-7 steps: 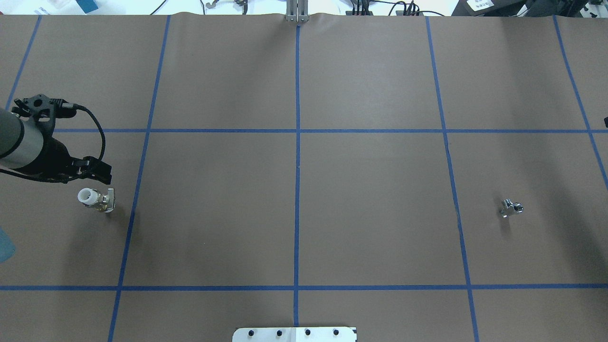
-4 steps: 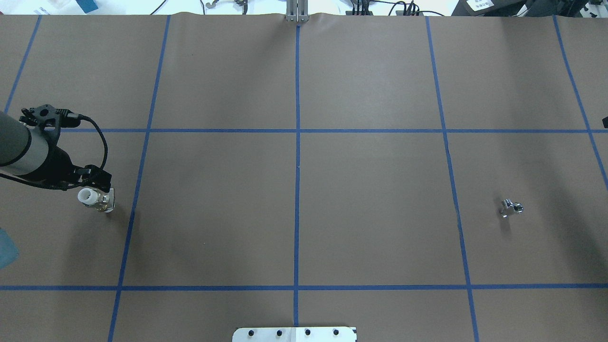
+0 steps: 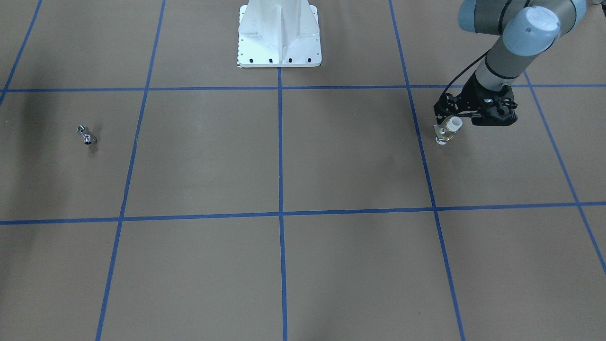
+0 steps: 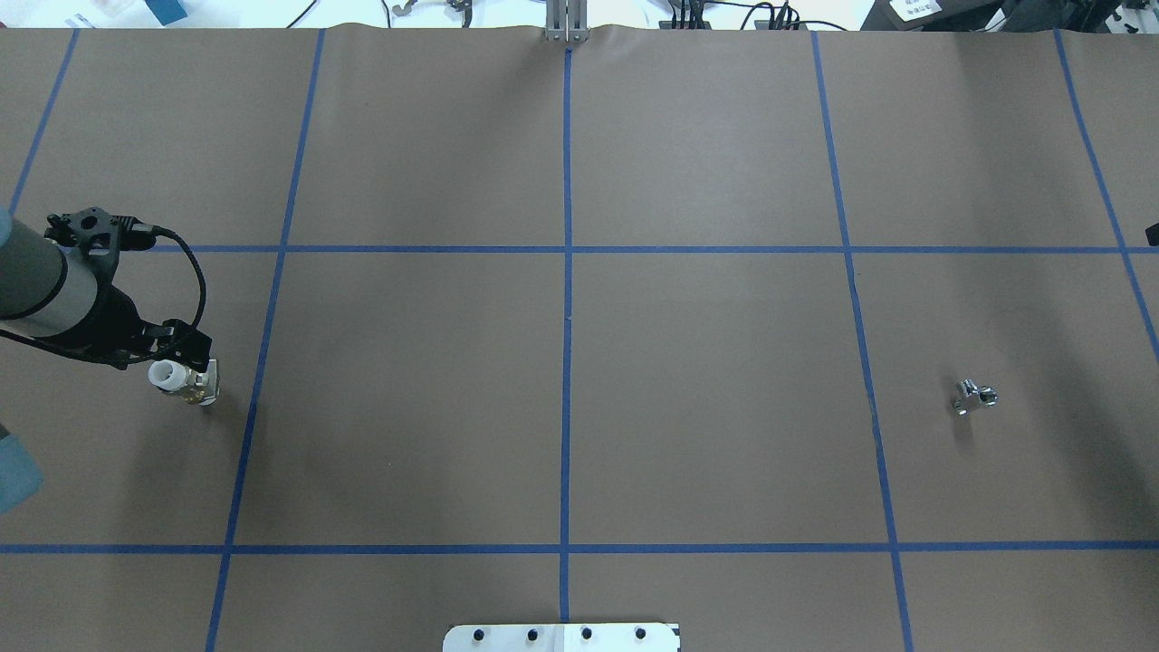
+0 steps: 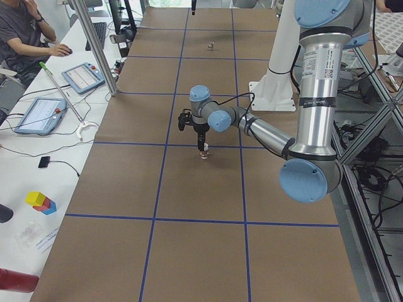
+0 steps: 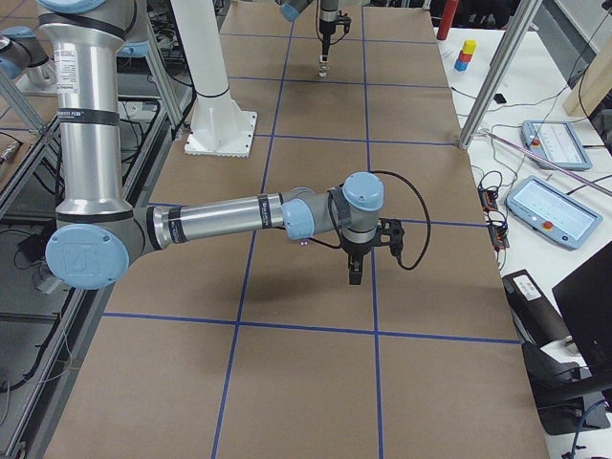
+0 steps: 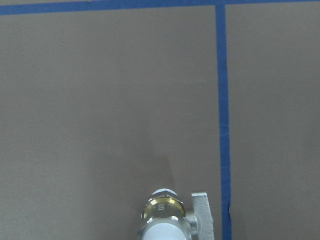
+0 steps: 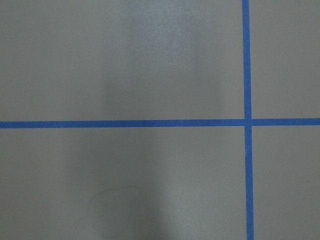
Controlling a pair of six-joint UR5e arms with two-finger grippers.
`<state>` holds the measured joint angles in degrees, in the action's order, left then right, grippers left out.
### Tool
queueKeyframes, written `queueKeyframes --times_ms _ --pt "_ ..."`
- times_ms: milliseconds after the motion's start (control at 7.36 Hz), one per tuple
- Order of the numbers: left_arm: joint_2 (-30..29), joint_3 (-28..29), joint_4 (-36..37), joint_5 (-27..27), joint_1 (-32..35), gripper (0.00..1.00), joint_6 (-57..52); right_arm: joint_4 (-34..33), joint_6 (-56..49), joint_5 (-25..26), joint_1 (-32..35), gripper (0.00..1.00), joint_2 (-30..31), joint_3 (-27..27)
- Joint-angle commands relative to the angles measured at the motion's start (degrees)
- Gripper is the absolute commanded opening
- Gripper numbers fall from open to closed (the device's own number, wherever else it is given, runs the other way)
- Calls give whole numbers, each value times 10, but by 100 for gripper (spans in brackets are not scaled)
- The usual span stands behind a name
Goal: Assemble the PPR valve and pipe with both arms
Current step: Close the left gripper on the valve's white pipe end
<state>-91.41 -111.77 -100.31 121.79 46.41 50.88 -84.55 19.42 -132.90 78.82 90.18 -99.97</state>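
The PPR valve (image 4: 181,380) stands on the brown table at the left, white collar up; it also shows in the front view (image 3: 447,130) and at the bottom edge of the left wrist view (image 7: 170,220). My left gripper (image 4: 186,349) hangs just above and behind it, pointing down (image 3: 450,121). I cannot tell if it is open or touching. The small chrome pipe (image 4: 973,396) lies alone at the right (image 3: 86,135). My right gripper (image 6: 354,277) shows in the exterior right view and at the top edge of the left view, above bare table and away from the pipe; I cannot tell if it is open or closed.
Blue tape lines divide the table into squares. The white base pedestal (image 3: 279,33) stands at the robot's edge. An operator (image 5: 25,31), tablets and an aluminium post (image 5: 94,44) are beside the far edge.
My left gripper has moved toward the valve and lower, from beside it to just over it. The valve and the pipe have not moved.
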Motion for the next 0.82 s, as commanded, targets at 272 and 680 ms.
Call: queueKeyframes --times_ms 272,680 --pt "-2 6 -2 38 0 86 -3 0 0 0 -1 100 0 0" --pt "2 8 -2 37 0 85 -5 0 1 0 -1 100 0 -1"
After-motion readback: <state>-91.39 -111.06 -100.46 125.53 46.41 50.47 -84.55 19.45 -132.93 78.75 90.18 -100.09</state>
